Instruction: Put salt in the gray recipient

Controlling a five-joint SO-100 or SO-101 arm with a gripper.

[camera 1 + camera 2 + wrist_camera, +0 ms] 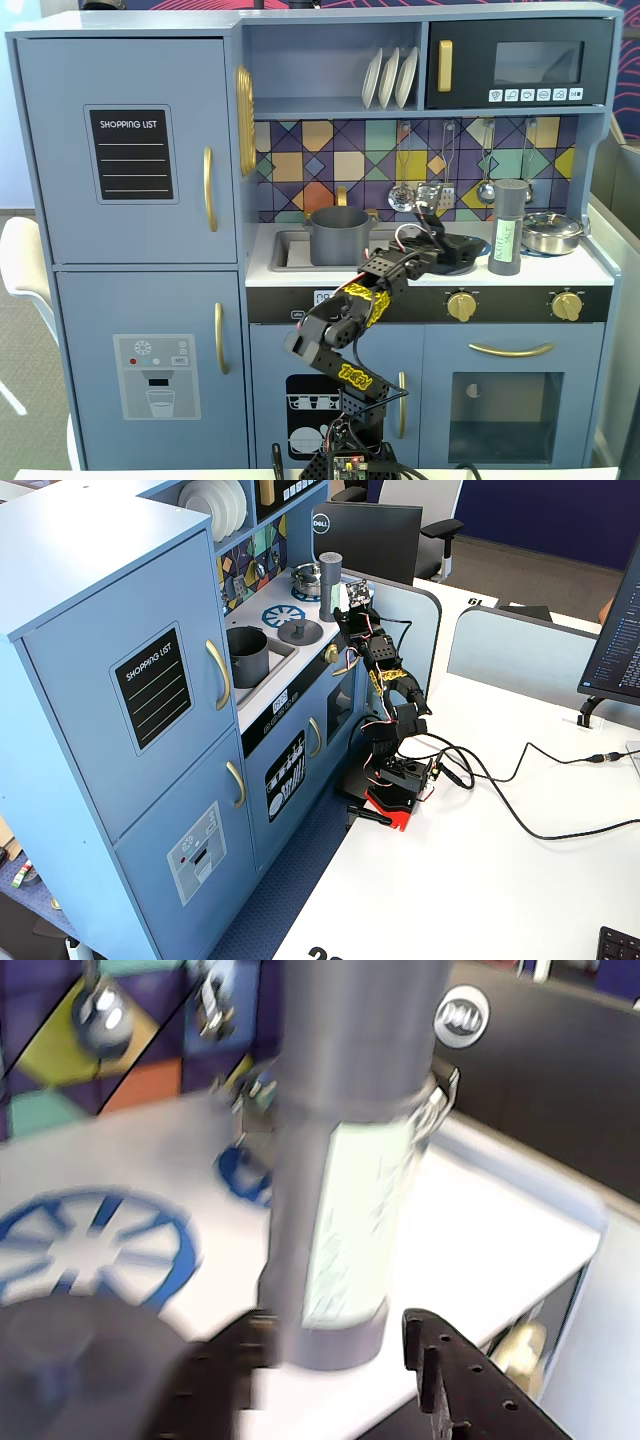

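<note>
The salt [508, 228] is a tall dark-gray shaker with a pale green label. It stands upright on the white counter, right of the burner, and also shows in a fixed view [330, 585]. In the wrist view the salt [350, 1160] fills the middle, blurred. My gripper [335, 1350] is open, with one finger on each side of the shaker's base and a gap on the right. The gripper also shows in both fixed views [432, 214] [352, 595]. The gray recipient [340, 235] stands in the sink at the left, and also shows in a fixed view [248, 652].
A flat gray knobbed lid [455, 250] lies in front of the burner between the sink and the salt. A shiny silver lidded pan [552, 232] stands at the counter's right end. Utensils [486, 190] hang on the tiled back wall. A microwave shelf [520, 110] overhangs the counter.
</note>
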